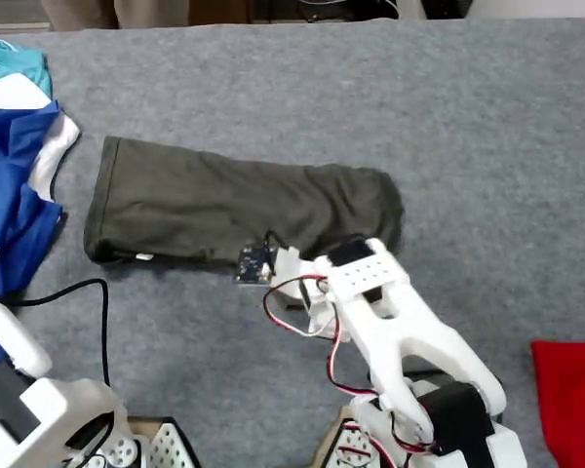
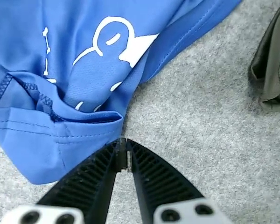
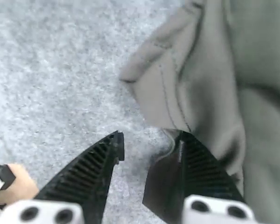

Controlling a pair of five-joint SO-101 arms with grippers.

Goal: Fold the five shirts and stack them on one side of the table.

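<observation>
Table: a soft gray cloth covers the table (image 1: 487, 117) from edge to edge.
Room: a thin strip shows past the far edge. It is cut off, and I cannot tell what is there.
Cut off: the red shirt (image 1: 570, 395) on the right and the blue shirt (image 1: 19, 185) with white parts on the left both run out of the picture. A teal shirt (image 1: 15, 63) peeks in at the far left corner.
Hard to see: from above, the right arm's wrist covers its own fingers.
Green shirt: the green shirt (image 1: 224, 200) lies in the middle of the table, folded into a long strip. Its long side runs left to right, with the wide end on the left.
Right gripper: the right gripper (image 3: 150, 140) is open at the green shirt's near edge. One finger is over the gray cloth, and the other is touching the shirt.
Left gripper: the left gripper (image 2: 124, 144) is closed on nothing, with its tips just beside the blue shirt's hem.
</observation>
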